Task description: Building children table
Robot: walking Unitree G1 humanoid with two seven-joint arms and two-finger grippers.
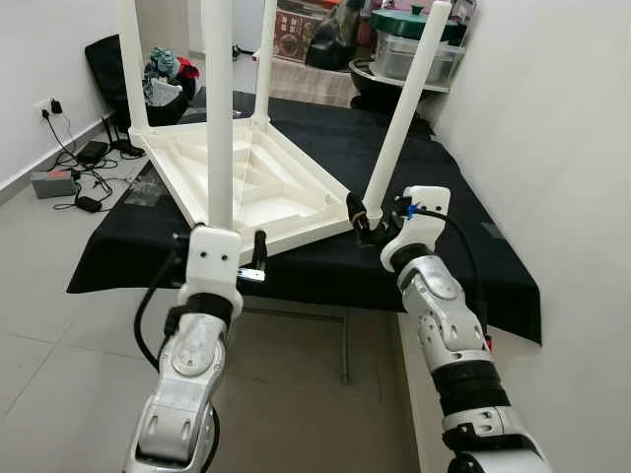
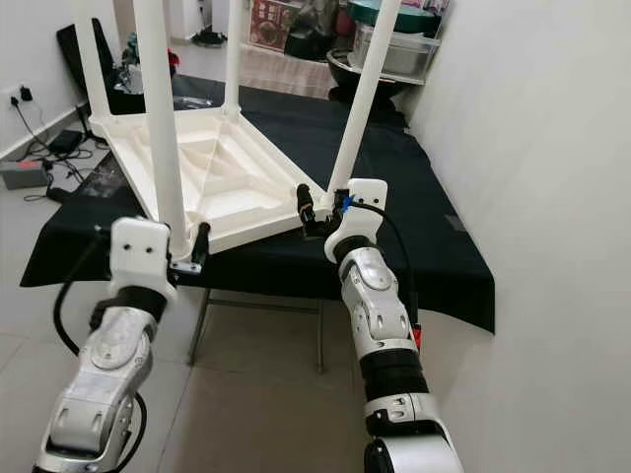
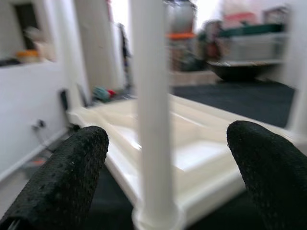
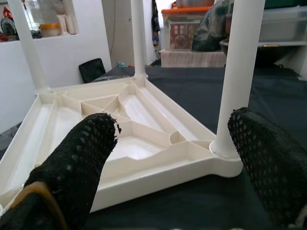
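A white children's table (image 1: 258,184) lies upside down on a black-covered table (image 1: 463,222), its ribbed underside up and its legs pointing upward. My left gripper (image 1: 221,238) is open at the near left corner. In the left wrist view the near left leg (image 3: 152,120) stands between its fingers (image 3: 72,177) without touching them. My right gripper (image 1: 366,219) is open at the base of the near right leg (image 1: 406,108). That leg's base (image 4: 225,143) sits in the corner socket, closer to one of the fingertips (image 4: 261,153).
A white wall runs close along my right side. Storage bins and a dark bowl (image 1: 414,49) stand behind the table. Cables and a power strip (image 1: 79,182) lie on the tiled floor at left, near a black chair with clothes (image 1: 163,71).
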